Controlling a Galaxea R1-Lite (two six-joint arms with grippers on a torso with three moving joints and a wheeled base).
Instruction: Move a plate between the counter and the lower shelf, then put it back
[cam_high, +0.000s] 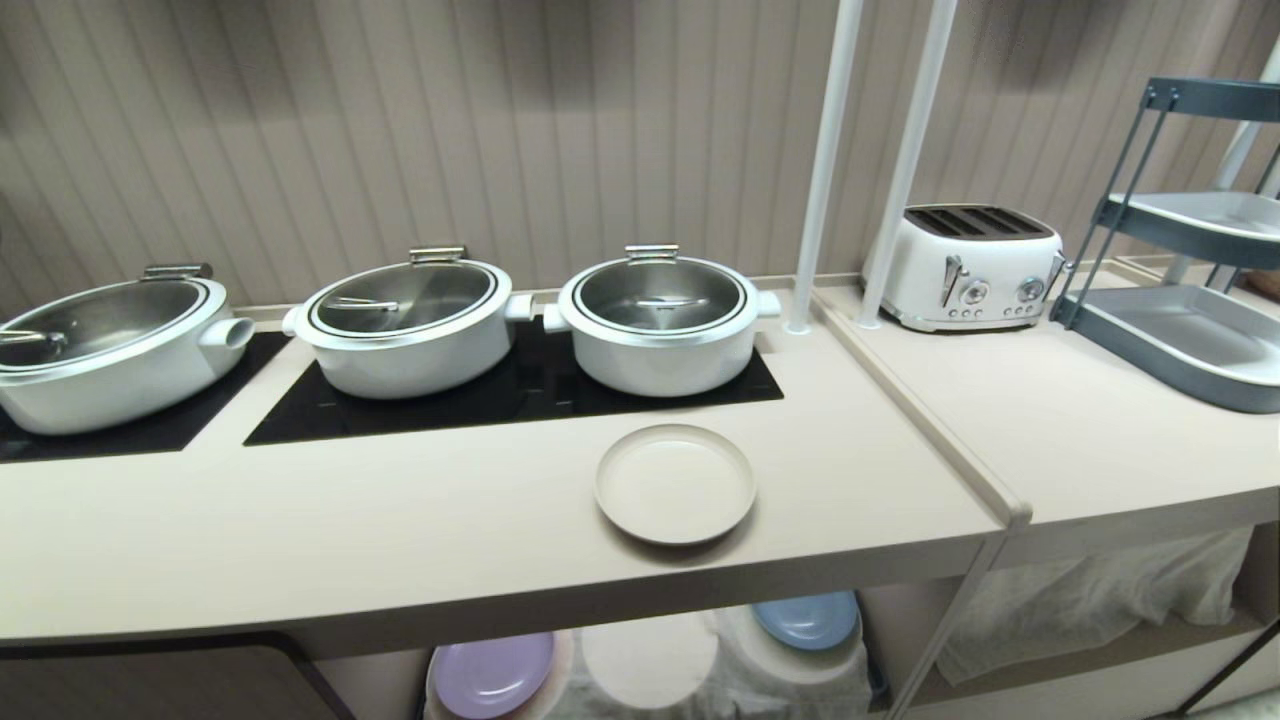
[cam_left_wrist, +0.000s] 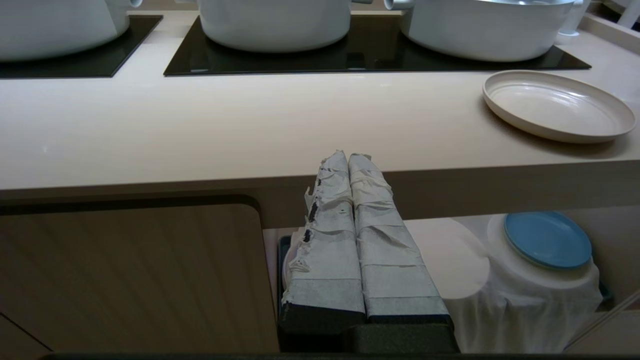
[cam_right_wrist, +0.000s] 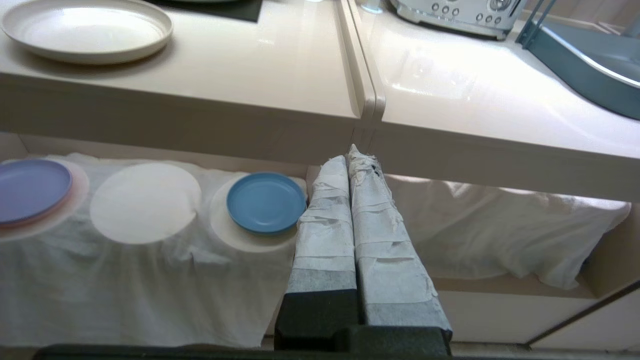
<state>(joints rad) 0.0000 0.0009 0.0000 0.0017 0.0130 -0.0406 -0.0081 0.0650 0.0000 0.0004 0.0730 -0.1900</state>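
The cream plate (cam_high: 675, 483) (cam_left_wrist: 557, 105) (cam_right_wrist: 86, 29) lies flat on the beige counter (cam_high: 400, 520) (cam_left_wrist: 250, 125) (cam_right_wrist: 250, 75), just in front of the right-hand white pot. Below the worktop, the lower shelf (cam_high: 650, 665) (cam_left_wrist: 525, 280) (cam_right_wrist: 145, 205) holds a white cloth with round humps; the middle hump is bare. Neither arm shows in the head view. My left gripper (cam_left_wrist: 348, 156) is shut and empty, low in front of the counter's edge. My right gripper (cam_right_wrist: 350, 152) is shut and empty too, below the counter's front edge, to the right of the plate.
Three white pots (cam_high: 660, 320) stand on the black glass hobs (cam_high: 520, 395). A lilac plate (cam_high: 492, 672) (cam_right_wrist: 32, 190) and a light blue plate (cam_high: 808, 618) (cam_right_wrist: 266, 201) rest on the outer humps. A white toaster (cam_high: 968, 265) and a grey-blue tray rack (cam_high: 1180, 340) stand at the right.
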